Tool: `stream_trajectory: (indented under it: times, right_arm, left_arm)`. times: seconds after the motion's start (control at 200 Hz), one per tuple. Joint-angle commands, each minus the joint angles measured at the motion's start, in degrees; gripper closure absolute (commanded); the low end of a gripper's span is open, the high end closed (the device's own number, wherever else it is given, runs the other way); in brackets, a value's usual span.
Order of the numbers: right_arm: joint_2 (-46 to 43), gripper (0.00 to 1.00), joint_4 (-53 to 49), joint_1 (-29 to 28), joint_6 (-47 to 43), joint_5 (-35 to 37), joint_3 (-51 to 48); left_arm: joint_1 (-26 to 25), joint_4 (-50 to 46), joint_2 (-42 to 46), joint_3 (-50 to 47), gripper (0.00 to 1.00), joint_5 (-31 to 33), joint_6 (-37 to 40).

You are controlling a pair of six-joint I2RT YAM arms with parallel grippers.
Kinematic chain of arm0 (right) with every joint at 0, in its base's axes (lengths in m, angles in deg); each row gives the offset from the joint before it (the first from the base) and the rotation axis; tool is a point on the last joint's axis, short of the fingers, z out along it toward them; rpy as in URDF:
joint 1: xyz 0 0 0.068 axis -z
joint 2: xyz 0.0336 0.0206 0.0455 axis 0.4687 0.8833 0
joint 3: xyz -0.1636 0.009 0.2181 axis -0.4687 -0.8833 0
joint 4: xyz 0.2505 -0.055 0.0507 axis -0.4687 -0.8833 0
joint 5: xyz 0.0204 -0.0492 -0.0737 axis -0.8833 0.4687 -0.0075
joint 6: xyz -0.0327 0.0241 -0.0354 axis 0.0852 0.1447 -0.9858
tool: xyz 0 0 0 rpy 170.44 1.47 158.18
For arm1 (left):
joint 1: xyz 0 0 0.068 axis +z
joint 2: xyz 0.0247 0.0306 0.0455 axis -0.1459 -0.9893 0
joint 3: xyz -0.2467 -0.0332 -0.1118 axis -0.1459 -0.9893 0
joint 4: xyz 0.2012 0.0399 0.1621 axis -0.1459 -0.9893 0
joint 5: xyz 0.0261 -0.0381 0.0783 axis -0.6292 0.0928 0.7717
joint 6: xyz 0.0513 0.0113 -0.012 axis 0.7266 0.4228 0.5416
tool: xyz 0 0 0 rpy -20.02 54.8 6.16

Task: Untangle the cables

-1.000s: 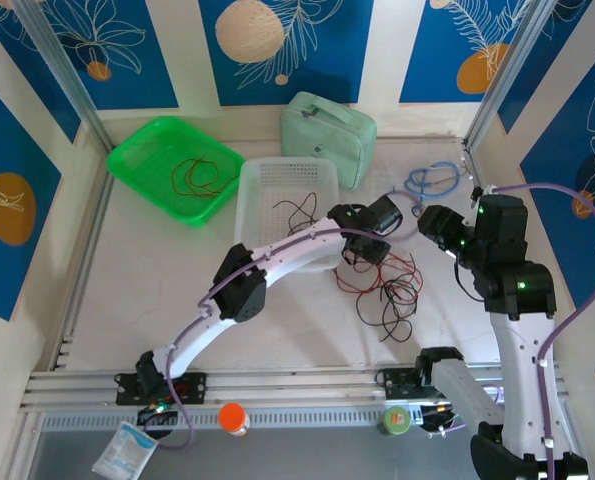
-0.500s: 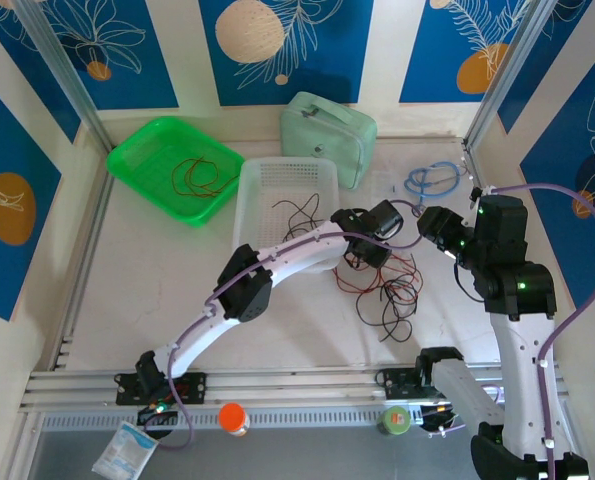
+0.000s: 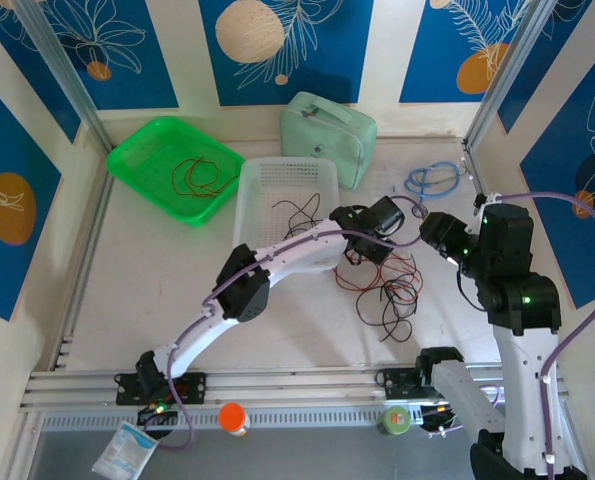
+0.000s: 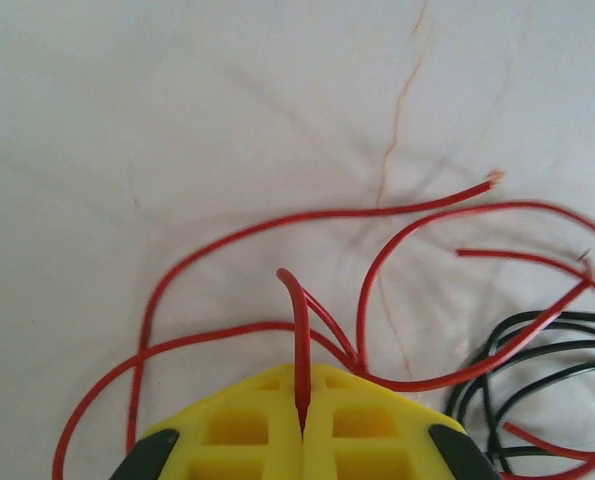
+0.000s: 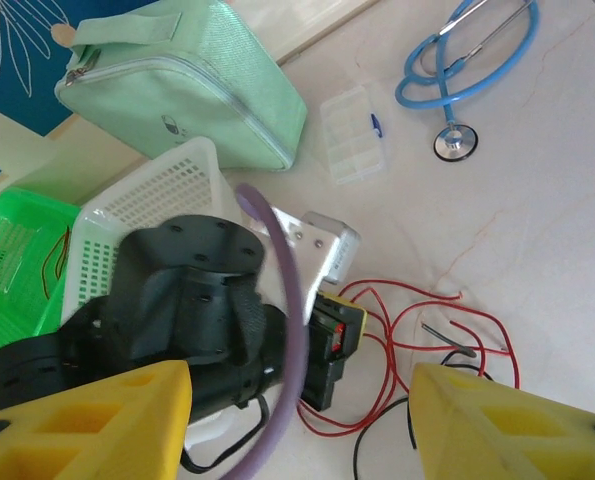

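The cables (image 3: pixel 389 285) lie as a loose tangle of thin red and black wires on the white table, right of centre. My left gripper (image 3: pixel 360 260) is down at the tangle's back edge. In the left wrist view its yellow fingers (image 4: pixel 237 430) meet, and the gripper (image 4: pixel 303 388) is shut on a red cable (image 4: pixel 299 330) that arches up out of the seam. More red loops and black wires (image 4: pixel 522 350) spread around it. My right gripper (image 3: pixel 429 228) hovers beside the tangle, and in its wrist view the gripper (image 5: pixel 297 430) stands open with nothing between its fingers, looking down on the left wrist and the cables (image 5: pixel 447 330).
A green basket (image 3: pixel 142 150) with red wires (image 3: pixel 197 178) sits at the back left. A white basket (image 3: pixel 262 215) holding a black wire (image 3: pixel 297 210) stands beside the left arm. Behind are a mint pouch (image 3: pixel 327 125), a blue stethoscope (image 3: pixel 432 180) and a small clear box (image 5: pixel 352 135).
My left gripper has closed from open onto the red cable at the tangle's edge. The right arm has shifted slightly and its jaws stay open.
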Motion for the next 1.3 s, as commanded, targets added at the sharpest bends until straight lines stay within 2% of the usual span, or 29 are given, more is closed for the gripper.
stream_trajectory:
  times: [0.0, 0.265, 0.585, 0.825, 1.076, 1.296]
  right_arm:
    - [-0.1, 0.4, -0.2, 0.6, 1.4, -2.4, -3.6]
    - [-0.7, 0.39, 3.6, 1.8, 5.1, -7.8, -11.8]
    - [-0.6, 0.32, 14.2, 1.9, 12.1, -14.7, -23.6]
    - [-0.7, 0.33, 20.2, 1.9, 14.0, -12.8, -29.0]
    - [0.2, 0.34, 26.8, 1.4, 16.5, -14.8, -34.5]
    - [3.9, 0.35, 29.3, 0.5, 17.0, -14.3, -36.1]
  left_arm:
    - [-0.3, 0.2, 10.1, 4.4, 1.0, 1.8, 0.8]
    - [-0.3, 0.8, 20.2, 4.2, 1.0, 3.2, 1.8]
    - [-0.3, 4.1, 24.5, 4.2, 1.0, 3.0, 2.1]
    - [-0.3, 4.9, 25.1, 4.2, 1.0, 1.9, 1.6]
    - [-0.3, 5.8, 25.9, 4.3, 1.0, 1.8, 1.6]
    - [-0.3, 6.0, 28.2, 5.0, 1.0, 4.1, 2.9]
